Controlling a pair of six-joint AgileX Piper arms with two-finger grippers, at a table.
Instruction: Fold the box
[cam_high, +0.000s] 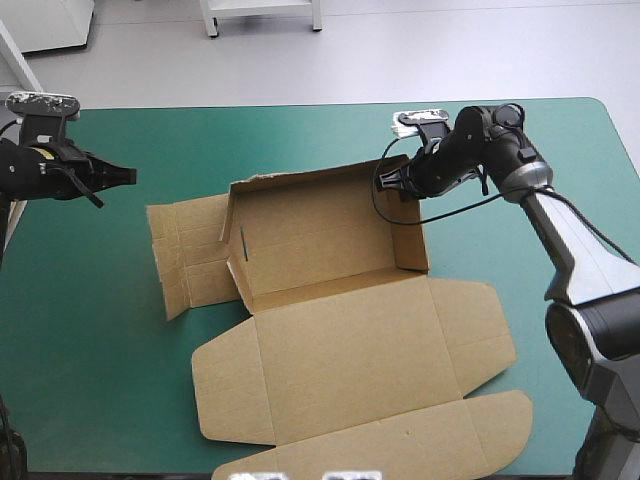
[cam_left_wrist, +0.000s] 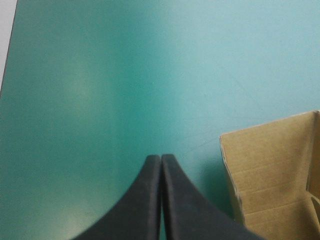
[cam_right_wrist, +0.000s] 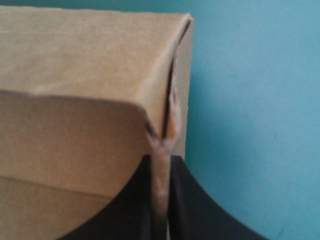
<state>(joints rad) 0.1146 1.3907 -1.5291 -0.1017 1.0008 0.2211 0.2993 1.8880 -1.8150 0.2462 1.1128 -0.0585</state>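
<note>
Brown box (cam_high: 330, 300) mid-table, walls up, lid (cam_high: 360, 370) flat toward 6 o'clock; R gripper (cam_high: 385, 180) clamped on its 1 o'clock corner, L gripper (cam_high: 128, 176) pressed together, empty, at 10 o'clock over cover (cam_high: 80, 330).

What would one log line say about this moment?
box: walls up, lid flat | right gripper: shut on box's far right corner | left gripper: shut, apart from box, above teal-green cover
</note>
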